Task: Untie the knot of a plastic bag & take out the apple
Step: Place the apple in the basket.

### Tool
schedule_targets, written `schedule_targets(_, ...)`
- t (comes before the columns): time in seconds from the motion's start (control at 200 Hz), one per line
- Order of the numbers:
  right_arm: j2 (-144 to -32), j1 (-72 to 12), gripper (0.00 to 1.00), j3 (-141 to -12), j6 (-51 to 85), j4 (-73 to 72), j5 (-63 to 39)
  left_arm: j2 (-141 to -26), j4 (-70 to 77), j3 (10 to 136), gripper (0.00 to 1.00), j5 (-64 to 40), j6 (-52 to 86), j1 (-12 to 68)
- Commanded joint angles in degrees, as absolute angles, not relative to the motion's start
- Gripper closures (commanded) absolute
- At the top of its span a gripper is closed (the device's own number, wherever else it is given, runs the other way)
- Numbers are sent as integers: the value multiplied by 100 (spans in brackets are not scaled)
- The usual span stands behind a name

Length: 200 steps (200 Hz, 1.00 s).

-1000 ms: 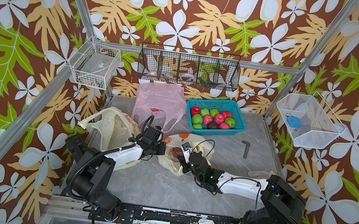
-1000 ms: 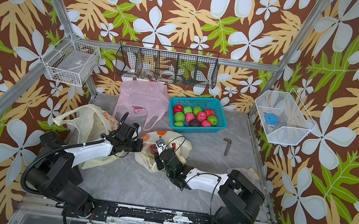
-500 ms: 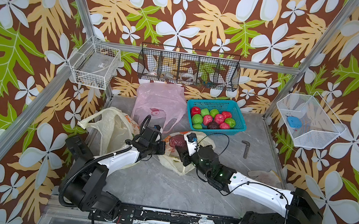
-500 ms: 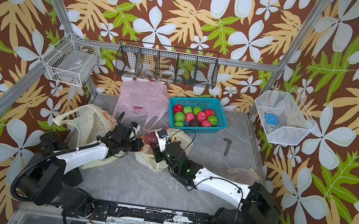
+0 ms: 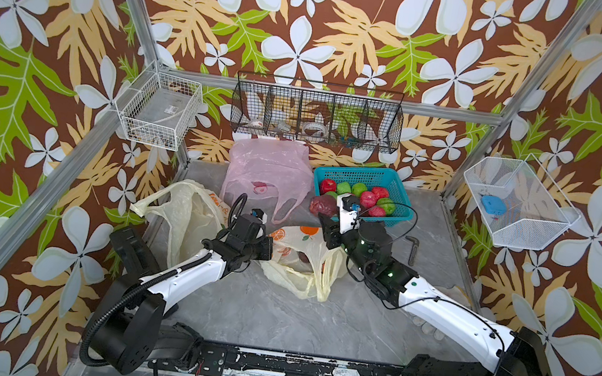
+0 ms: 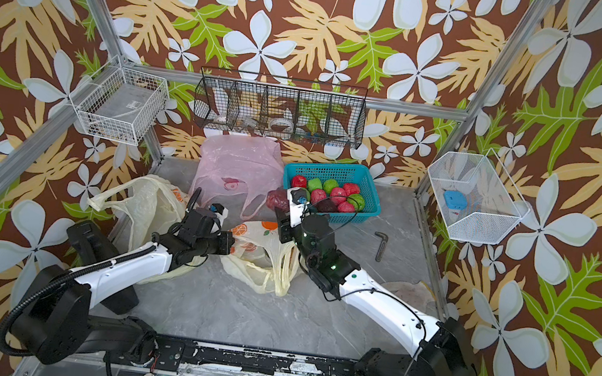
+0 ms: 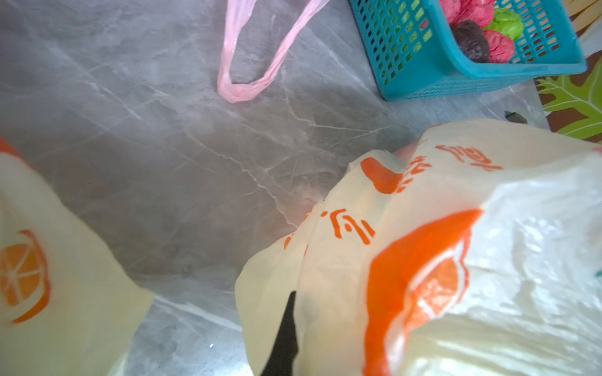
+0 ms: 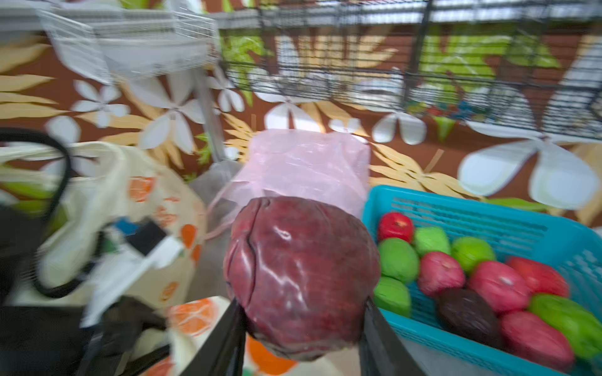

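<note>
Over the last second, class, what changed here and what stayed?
The right gripper, shut on the dark red apple, carried it from the orange-print bag toward the blue basket. The left gripper stayed clamped on that bag; basket and pink bag unmoved.

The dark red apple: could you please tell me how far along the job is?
Done: the handles of the orange-print bag hang loose, no knot visible, and the dark red apple is out. In hand: the right claw holds the apple beside the blue basket; the left claw is shut on the bag. Left: probably only setting the apple down, perhaps in the basket.
</note>
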State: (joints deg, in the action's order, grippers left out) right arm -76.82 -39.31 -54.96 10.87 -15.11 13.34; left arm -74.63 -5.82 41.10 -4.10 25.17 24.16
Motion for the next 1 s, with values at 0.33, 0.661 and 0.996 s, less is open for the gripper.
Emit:
schedule_targets(0.33,-9577,-2419,52,-6014,1691,-1621,1699,-6874,-549,3669,100,-186,2450,2408)
schedule_targets(0.661,-11497,-2421,33,-8088,1767,-1220,1053,-6650,-230,3169,100,-313,2657,2408)
schedule_targets(0.996,-11719,-2448,21,-8819,1593,-735,1344,-6695,-203,3181,100,-370,2706,2408)
